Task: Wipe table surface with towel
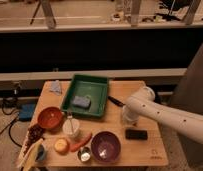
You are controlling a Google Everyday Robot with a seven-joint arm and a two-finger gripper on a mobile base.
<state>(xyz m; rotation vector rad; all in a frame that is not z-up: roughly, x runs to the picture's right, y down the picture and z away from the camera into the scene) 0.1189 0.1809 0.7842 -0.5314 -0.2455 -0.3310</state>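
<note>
Plainly, the wiping has not begun, as far as I can judge from where I stand. The small crumpled pale-blue cloth towel [56,87] lies on the light wooden desk [145,152] just to the left of the shallow green plastic tray [99,82], near the desk's far left corner, and nothing is touching it. The white arm's end effector [127,118] hangs low over the desk to the right of the tray, well apart from the towel and on the opposite side of the tray from it. The bulk of the arm hides it, so I cannot tell whether it is spread or pressed together; it appears to carry nothing.

Inside the tray sits a grey-blue rectangular block [81,102], perhaps a sponge. In front of the tray the desk is crowded: a red-orange round bowl [49,117], a white cup [71,127], a purple bowl [105,145] and an orange carrot [81,142]. A flat black rectangular object [136,134] lies to the tray's front right, just beside the end effector.

So everything is left, I reckon: reaching across to the towel, picking it up, then rubbing the bare wood, which shows mostly to the right of the tray.
</note>
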